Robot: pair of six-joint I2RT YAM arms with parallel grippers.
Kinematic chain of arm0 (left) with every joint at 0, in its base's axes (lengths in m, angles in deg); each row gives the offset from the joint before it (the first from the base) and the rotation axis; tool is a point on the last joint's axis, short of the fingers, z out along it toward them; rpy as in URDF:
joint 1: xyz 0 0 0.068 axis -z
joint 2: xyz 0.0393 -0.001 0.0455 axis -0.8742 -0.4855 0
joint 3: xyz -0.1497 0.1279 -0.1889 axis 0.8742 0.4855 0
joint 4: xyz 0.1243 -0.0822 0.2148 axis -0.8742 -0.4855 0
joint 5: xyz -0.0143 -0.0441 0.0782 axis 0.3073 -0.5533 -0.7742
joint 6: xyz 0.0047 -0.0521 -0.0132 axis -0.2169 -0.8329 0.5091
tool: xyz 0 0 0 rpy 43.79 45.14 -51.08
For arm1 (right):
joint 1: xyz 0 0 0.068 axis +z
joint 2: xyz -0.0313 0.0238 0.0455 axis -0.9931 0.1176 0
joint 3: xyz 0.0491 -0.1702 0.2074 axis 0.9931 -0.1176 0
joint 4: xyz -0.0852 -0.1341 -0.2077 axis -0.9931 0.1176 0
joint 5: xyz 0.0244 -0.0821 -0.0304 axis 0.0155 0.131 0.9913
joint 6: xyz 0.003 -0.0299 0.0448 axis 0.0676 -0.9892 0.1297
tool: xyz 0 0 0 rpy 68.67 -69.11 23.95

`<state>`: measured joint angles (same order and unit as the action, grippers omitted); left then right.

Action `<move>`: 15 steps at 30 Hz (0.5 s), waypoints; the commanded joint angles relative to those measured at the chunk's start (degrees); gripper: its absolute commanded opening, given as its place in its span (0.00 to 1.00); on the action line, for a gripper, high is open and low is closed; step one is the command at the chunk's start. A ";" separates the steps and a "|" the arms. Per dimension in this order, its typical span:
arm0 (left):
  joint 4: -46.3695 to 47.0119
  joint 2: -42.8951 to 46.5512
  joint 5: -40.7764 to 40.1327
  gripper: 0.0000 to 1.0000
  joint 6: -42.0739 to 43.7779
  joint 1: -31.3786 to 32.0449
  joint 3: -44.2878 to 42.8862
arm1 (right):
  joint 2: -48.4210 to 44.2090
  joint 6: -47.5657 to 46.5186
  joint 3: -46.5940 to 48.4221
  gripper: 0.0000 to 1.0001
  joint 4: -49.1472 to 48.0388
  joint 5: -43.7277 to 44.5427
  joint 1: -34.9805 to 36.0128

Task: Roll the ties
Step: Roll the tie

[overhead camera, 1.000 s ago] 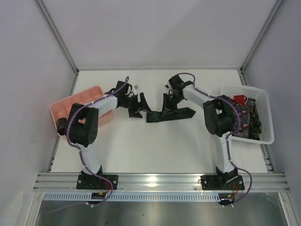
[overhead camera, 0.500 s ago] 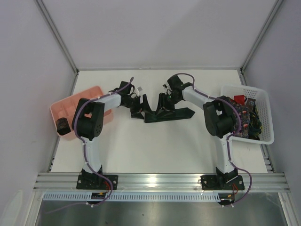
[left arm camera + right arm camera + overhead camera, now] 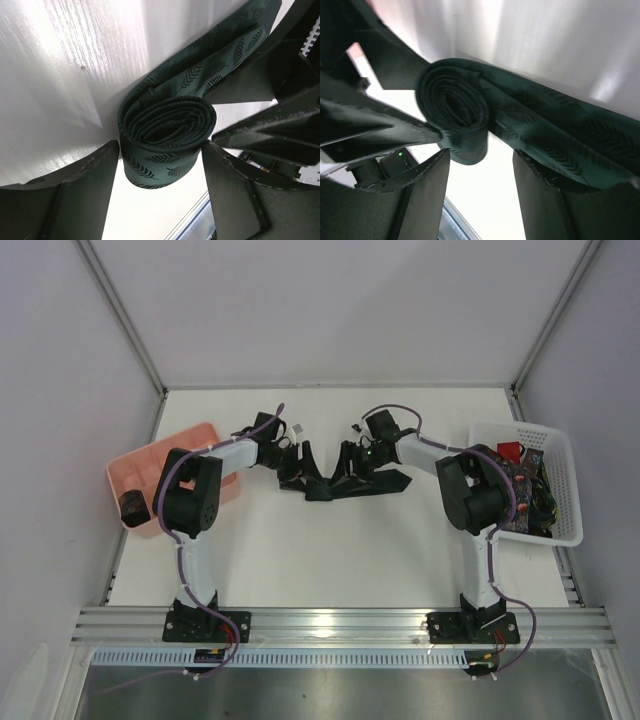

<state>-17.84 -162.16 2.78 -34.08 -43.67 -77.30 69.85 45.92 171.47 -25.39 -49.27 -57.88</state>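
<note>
My left gripper [image 3: 160, 147] stands with its jaws apart and the rolled end of the tie [image 3: 165, 127] between them. Both fingertips [image 3: 112, 150] look to touch the coil's sides; I cannot tell whether they squeeze it. My right gripper [image 3: 480, 152] faces the same coil from the other side, jaws spread. The roll sits just above the gap, and one fingertip [image 3: 442, 152] is at its lower edge.

The tie is dark green with a leaf print. It lies on the table [image 3: 330, 560] at the middle, toward the far side, with the coil on the left and the flat tail running right.

From above, my two grippers crowd over the coil and black blends into dark green, so the roll itself is hard to pick out there. My right wrist view is soft and blurred.

At the left edge sits a pink tray [image 3: 150, 465] with one small dark coil [image 3: 131, 507] at its near end. At the right edge a white basket [image 3: 560, 455] holds loose ties, among them a red one [image 3: 509, 451] and a dark patterned one [image 3: 520, 502]. My right arm hides part of the basket.
</note>
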 commanded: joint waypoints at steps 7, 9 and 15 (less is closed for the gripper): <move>1.14 1.00 0.94 0.66 1.08 -1.02 0.31 | -2.65 1.61 -1.96 0.60 -9.71 -5.16 -0.23; 1.05 0.65 0.94 0.66 0.91 -1.19 0.31 | -1.77 1.61 -1.69 0.60 -10.67 -5.51 -0.05; 0.70 -0.32 1.47 0.65 0.65 -1.54 -0.57 | 0.52 2.31 -1.17 0.60 -12.60 -6.91 -0.14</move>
<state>-17.89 -162.16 2.80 -34.08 -44.46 -77.15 69.09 47.45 169.37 -34.79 -54.14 -57.88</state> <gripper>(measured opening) 0.650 0.599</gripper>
